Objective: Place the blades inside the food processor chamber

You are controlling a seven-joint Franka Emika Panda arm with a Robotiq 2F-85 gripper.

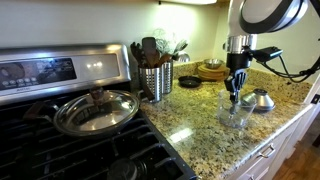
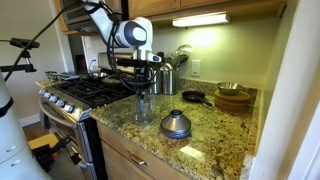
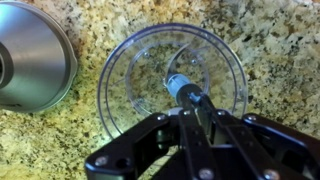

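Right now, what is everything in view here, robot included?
food processor chamber: one, clear, on the granite counter
blades: one, grey, at the chamber's centre, held by the fingers
dome-shaped piece: one, grey, beside the chamber
stove: one, steel and black, beside the counter
lidded pan: one, silver, on the stove
utensil holders: two, steel, next to the stove
skillet: one, black, further back on the counter
round boards: stacked, brown, a silver bowl on top, near the wall
robot arm: one, white, above the chamber
gripper: one, black, fingers shut on the blades
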